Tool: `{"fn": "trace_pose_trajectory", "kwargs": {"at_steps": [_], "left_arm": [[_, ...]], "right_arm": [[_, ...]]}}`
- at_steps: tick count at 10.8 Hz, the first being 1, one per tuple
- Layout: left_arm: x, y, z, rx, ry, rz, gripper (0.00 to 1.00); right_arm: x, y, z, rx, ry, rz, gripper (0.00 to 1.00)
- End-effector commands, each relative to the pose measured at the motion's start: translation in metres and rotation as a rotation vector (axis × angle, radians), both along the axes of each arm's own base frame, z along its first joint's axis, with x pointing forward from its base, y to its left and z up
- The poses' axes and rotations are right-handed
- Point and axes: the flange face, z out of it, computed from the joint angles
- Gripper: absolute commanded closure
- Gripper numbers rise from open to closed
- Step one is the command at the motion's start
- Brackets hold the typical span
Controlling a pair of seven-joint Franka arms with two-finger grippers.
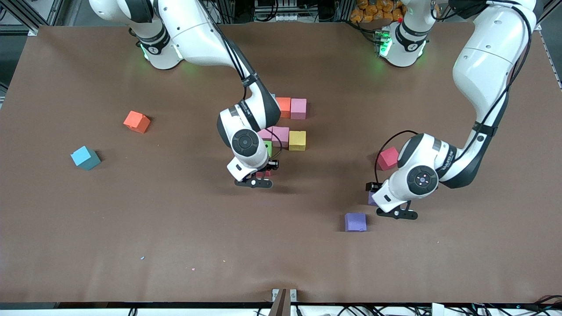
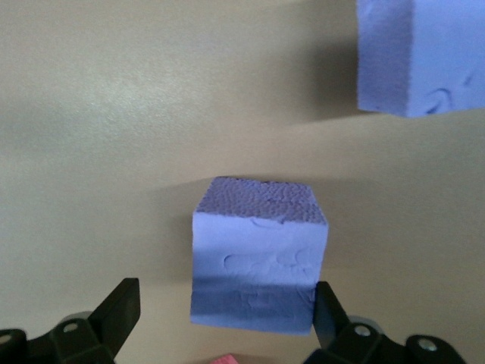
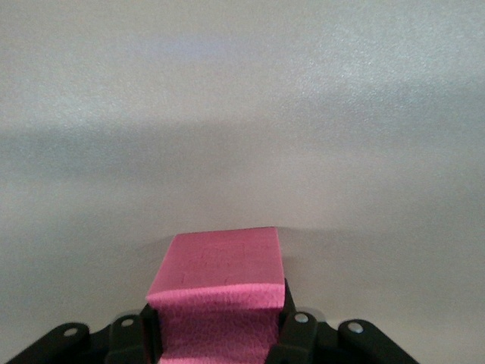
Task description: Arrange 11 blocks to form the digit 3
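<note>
Your right claw [image 3: 220, 334] is clamped on a pink foam cube [image 3: 220, 284], low over the surface [image 1: 175, 228] beside the partly built multicoloured digit 3 [image 1: 287, 125], apparently to add it. Your left claw [image 2: 227, 318], spread wide, straddles a purple foam cube [image 2: 258, 254], seemingly ready to grasp it, near a second purple cube [image 1: 355, 222].

Only two markings are showing: small dark lettering on the band of the left arm [image 1: 445, 159], right of centre in the front view, and on the band of the right arm, left of centre, too small for reading. Nothing else is carrying text.
</note>
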Motion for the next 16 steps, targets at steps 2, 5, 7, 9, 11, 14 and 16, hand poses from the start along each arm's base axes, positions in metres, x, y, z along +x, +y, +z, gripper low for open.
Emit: {"fn": "trace_pose_trajectory", "kwargs": {"at_steps": [2, 5, 7, 9, 11, 14, 16], "left_arm": [[0.007, -0.004, -0.008, -0.006, -0.024, -0.018, 0.0], [0.007, -0.004, -0.012, -0.013, -0.027, -0.009, 0.0], [0.011, -0.003, -0.01, -0.024, -0.049, -0.007, 0.05], [0.012, -0.004, -0.01, -0.03, -0.062, -0.005, 0.1], [0.014, 0.004, -0.011, -0.019, -0.063, 0.005, 0.26], [0.014, 0.003, -0.011, -0.018, -0.064, 0.016, 0.62], [0.014, 0.002, -0.008, -0.012, -0.072, 0.063, 0.78]], "right_arm": [[-0.009, -0.004, -0.001, 0.012, 0.024, -0.018, 0.75], [-0.007, -0.005, 0.013, 0.022, 0.02, -0.02, 0.0], [0.003, -0.013, 0.042, 0.05, 0.008, -0.036, 0.0], [0.013, -0.028, 0.075, 0.074, 0.005, -0.054, 0.0], [0.031, -0.059, 0.105, 0.11, 0.007, -0.02, 0.0], [0.061, -0.122, 0.135, 0.131, 0.004, -0.012, 0.0], [0.074, -0.151, 0.147, 0.072, -0.034, 0.016, 0.0]]}}
